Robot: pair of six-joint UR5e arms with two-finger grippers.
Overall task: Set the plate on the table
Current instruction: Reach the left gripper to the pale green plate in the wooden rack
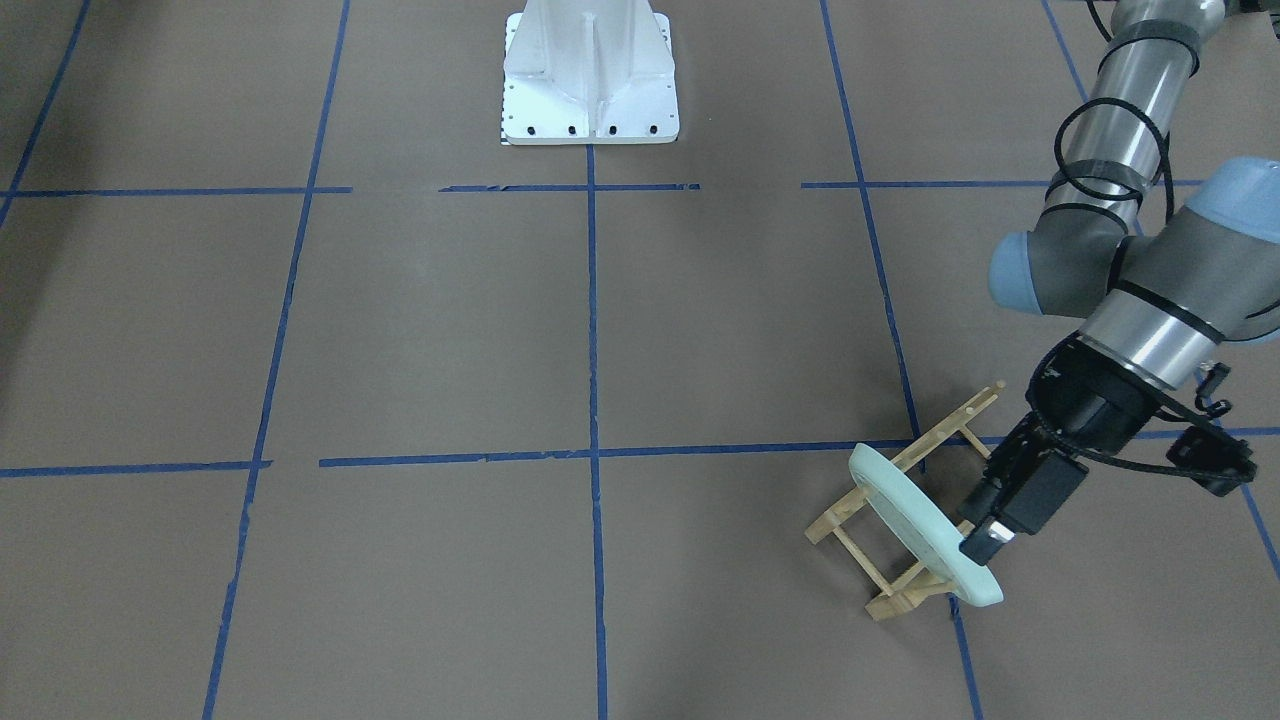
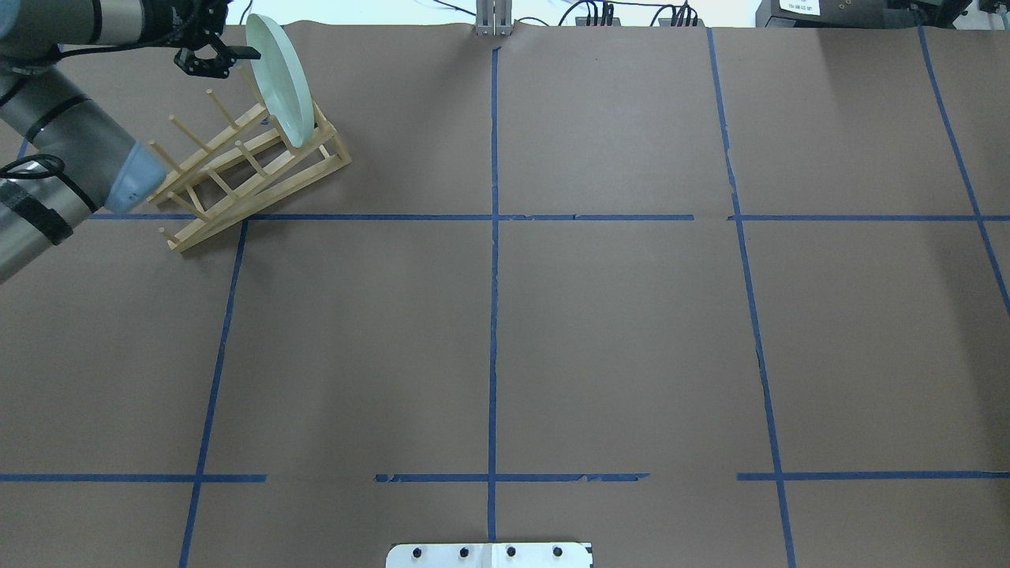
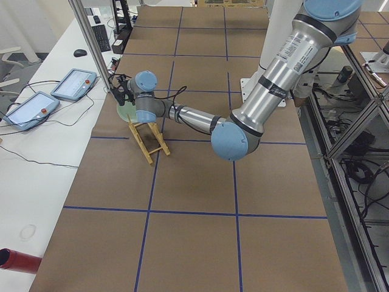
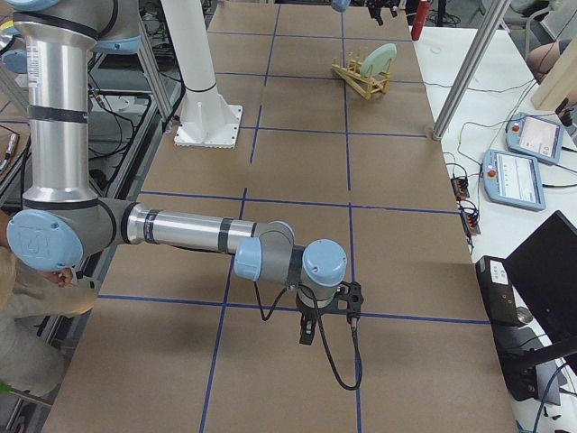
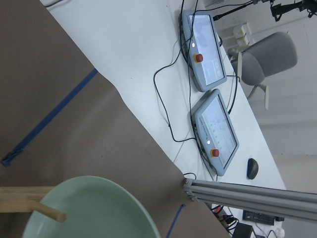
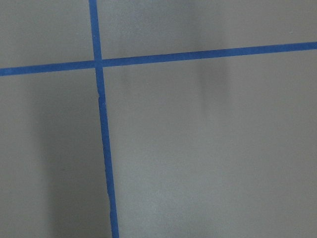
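Observation:
The pale mint-green plate (image 1: 915, 515) stands on edge in a light wooden peg rack (image 1: 900, 598) at the far left corner of the table (image 1: 450, 330). It also shows in the overhead view (image 2: 280, 79) and, from close up, in the left wrist view (image 5: 94, 208). My left gripper (image 1: 985, 545) is at the plate's upper rim, with one finger against it. The gripper is open and does not grip. My right gripper (image 4: 306, 334) hangs low over bare table, far from the plate. Its fingers are open.
The white robot base (image 1: 590, 80) stands at the middle of the near edge. The table's far edge, an aluminium post (image 5: 247, 196) and two teach pendants (image 5: 208, 49) lie just beyond the rack (image 2: 237, 173). Blue tape lines cross the brown surface.

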